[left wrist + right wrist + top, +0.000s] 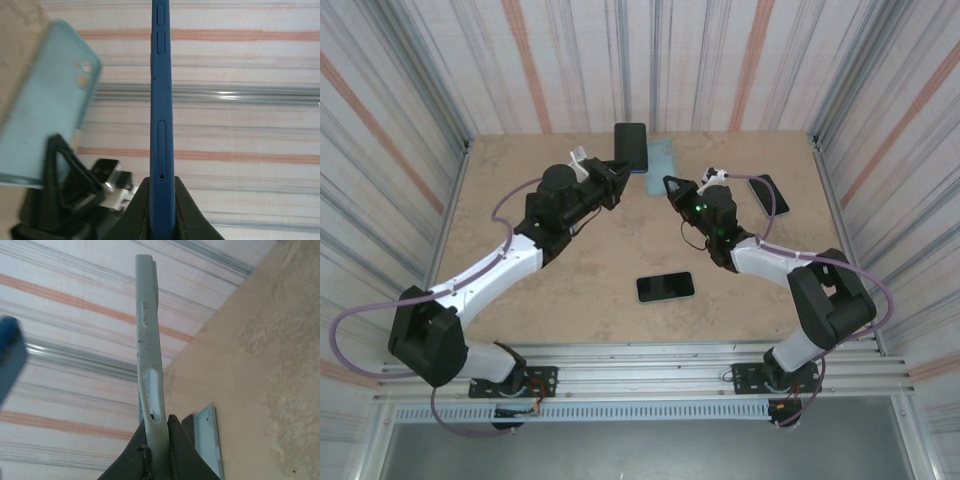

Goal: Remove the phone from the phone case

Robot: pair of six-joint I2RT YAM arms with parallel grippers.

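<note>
Setting: a tan table [570, 260] boxed in by striped walls [720, 60], seen from above; two black-and-white arms reach from the near edge toward the far side.

Left gripper [617, 172]: clenched on the phone [630, 145], holding it up over the far middle of the table. In the left wrist view its dark fingers [187, 212] pinch the phone's lower end, and the phone stands edge-on: a dark blue side with long buttons near the top.

Right gripper [670, 183]: grasping the phone case [663, 157], a pale blue shell. In the right wrist view the fingers [181, 450] close on one edge of the case, which rises thin and upright in front of the striped wall.

Phone: bare and out of the case, raised near the back wall and just left of the case. The left wrist view shows a clear gap between the two, so they are not touching.

Phone case: empty, tilted, with its camera cut-outs showing near one corner in the left wrist view.

Other things: a second phone [665, 287] lies flat at the near middle of the table, well apart from both grippers. A third phone [767, 193] lies flat toward the right side, beside the right arm.
</note>
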